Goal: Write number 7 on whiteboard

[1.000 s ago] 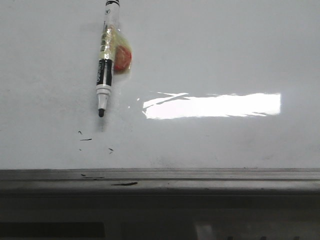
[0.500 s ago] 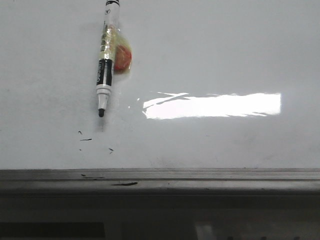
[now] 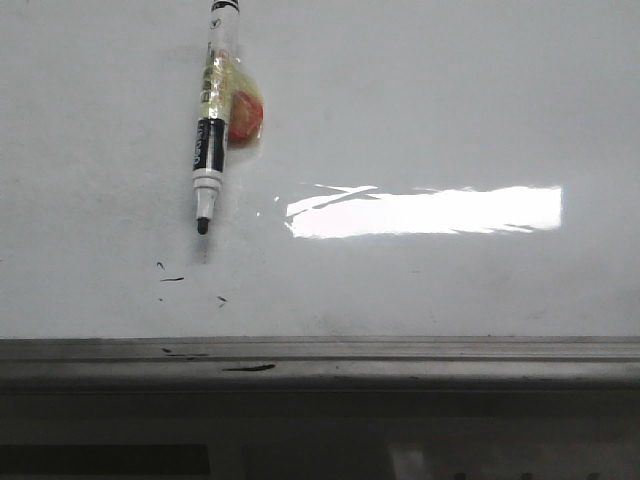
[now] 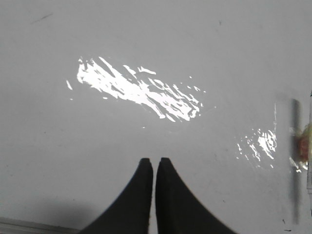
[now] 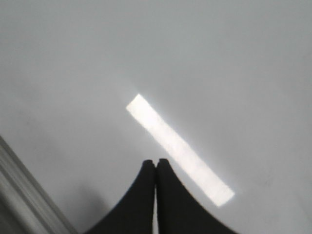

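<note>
The left gripper (image 4: 154,168) has its two black fingers pressed together. The right gripper (image 5: 156,168) is pressed together too.

A marker (image 3: 210,140) lies on the whiteboard (image 3: 420,110) at its far left, tip toward the near edge. A small round object (image 3: 246,116) touches the marker's right side. Stray ink specks (image 3: 172,279) sit just nearer than the tip. A metal edge rail (image 3: 400,352) runs along the board's near edge.

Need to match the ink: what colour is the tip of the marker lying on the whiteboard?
Black, on the marker; the front view shows its tip best.
</note>
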Robot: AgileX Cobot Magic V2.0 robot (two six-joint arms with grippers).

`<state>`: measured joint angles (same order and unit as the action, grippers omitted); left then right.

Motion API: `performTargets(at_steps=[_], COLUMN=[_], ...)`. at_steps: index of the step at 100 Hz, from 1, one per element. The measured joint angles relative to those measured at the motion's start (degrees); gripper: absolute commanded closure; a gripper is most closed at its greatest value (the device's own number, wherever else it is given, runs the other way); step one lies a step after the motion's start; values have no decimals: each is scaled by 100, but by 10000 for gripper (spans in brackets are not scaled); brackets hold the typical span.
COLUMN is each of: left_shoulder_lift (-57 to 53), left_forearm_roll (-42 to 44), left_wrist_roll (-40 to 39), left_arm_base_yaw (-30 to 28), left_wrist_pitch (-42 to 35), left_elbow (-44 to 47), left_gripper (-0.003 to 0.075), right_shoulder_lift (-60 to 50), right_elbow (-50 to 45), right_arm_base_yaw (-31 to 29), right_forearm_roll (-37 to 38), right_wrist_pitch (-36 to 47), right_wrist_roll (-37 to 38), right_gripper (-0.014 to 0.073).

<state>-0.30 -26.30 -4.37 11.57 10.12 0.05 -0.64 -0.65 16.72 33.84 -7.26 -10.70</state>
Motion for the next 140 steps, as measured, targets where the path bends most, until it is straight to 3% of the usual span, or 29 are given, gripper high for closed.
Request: performTargets(at_steps=[11,18,35,47,58,71,93,104,111,121,129,140], left_shoulder_lift=[0,0,0,0,0,0,293,813,1274,2087,2687,3420], left_forearm_roll=[-277,-471,-1054,-1846,-2459,-2494,-1680,-1016,-628,-402,-435,-822], left_wrist_roll=[0,0,0,0,0,180,1063,1271,1380,1718,1943,2392], left_arm_base_yaw=[0,0,0,0,0,0,0,0,0,0,0,20], left_wrist_pitch=[-23,-23,-58,-67,-108,13,739,1240,1699,2519,2979,3303], left_elbow=[0,0,0,0,0,-64,-1106,-1794,-2176,-2621,-2883,-3077], left_gripper=[741,741,741,741,741,741,741,734,668,448,291,262], right_shoulder_lift=[0,0,0,0,0,0,687,1261,1512,1708,1782,1794], right_elbow=[0,0,0,0,29,619,2274,2914,3191,3465,3586,3602], right_arm_base_yaw=[0,0,0,0,0,0,0,0,0,0,0,0], right_forearm_roll=[-274,-920,-2534,-3443,-3915,-4297,-4200,-3946,-3875,-3851,-3893,-3996], right_wrist_pitch=[726,1253,2170,2300,1552,237,-2570,-3334,-3454,-3442,-3366,-3315], right_wrist_roll=[0,71,1218,1814,1951,2015,2015,1990,1950,1927,1927,1913], right_gripper=[636,636,636,636,636,636,636,636,636,595,463,234])
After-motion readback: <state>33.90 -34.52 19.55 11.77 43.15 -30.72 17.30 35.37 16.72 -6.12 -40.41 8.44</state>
